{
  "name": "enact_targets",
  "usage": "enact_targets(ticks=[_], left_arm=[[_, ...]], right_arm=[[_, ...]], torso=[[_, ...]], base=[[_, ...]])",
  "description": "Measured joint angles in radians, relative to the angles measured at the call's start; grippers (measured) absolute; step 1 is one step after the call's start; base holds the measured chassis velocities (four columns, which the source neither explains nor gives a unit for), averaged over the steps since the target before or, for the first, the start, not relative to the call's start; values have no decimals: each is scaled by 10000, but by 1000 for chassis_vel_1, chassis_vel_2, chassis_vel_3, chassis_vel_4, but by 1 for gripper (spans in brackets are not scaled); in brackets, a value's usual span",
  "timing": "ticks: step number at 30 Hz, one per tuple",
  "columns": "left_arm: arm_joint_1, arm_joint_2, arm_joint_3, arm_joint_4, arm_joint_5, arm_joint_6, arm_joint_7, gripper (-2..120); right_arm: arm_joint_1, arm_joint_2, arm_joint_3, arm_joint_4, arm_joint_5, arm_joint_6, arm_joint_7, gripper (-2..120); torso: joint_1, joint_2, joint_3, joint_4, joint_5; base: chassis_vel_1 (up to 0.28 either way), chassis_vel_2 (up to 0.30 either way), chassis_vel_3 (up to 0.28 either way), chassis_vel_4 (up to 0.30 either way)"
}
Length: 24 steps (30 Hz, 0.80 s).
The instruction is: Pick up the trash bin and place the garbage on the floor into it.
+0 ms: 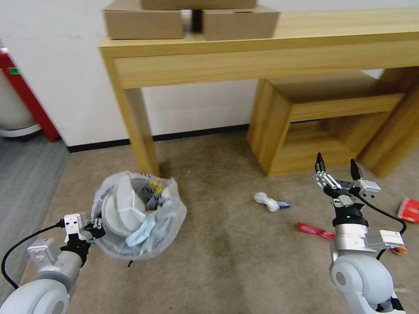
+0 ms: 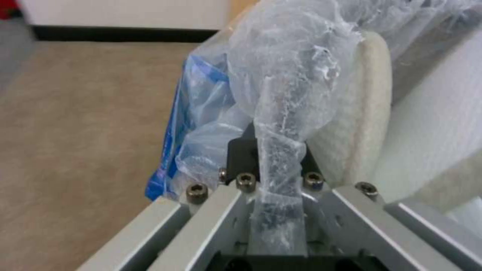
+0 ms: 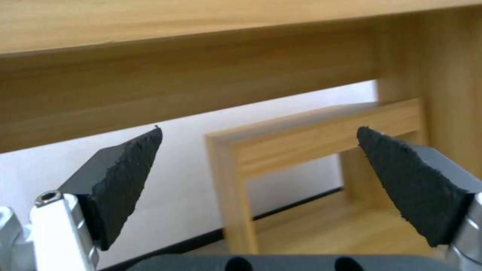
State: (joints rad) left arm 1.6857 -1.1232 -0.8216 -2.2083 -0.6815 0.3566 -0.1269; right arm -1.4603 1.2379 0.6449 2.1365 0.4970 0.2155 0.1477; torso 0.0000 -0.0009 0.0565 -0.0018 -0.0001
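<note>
The trash bin's dark body was hidden under its crinkly bag, and the things inside were mostly too tangled to tell apart beyond a white slipper and a light-blue face mask. The left gripper's fingertips were buried in the bag's folded rim. Right of the bin, a red wrapper was cut off by the picture's edge, and the right arm covered part of an orange scrap. The small white litter nearer the bin was too small to identify.
</note>
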Motion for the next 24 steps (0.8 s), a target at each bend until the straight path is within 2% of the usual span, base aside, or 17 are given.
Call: enact_targets(ticks=[10, 15, 24], left_arm=[[54, -45, 3, 33, 86, -156, 76, 0], [163, -51, -14, 21, 85, -145, 4, 0], [674, 63, -26, -240, 0, -78, 33, 0]], right_arm=[[-2, -4, -86, -64, -68, 106, -12, 100], [17, -2, -145, -53, -77, 108, -23, 100], [113, -112, -249, -96, -44, 124, -138, 100]], torso=[[0, 0, 0, -10, 4], [0, 0, -1, 1, 1], [0, 0, -1, -1, 1]], base=[[-111, -120, -111, -118], [0, 0, 0, 0], [0, 0, 0, 0]])
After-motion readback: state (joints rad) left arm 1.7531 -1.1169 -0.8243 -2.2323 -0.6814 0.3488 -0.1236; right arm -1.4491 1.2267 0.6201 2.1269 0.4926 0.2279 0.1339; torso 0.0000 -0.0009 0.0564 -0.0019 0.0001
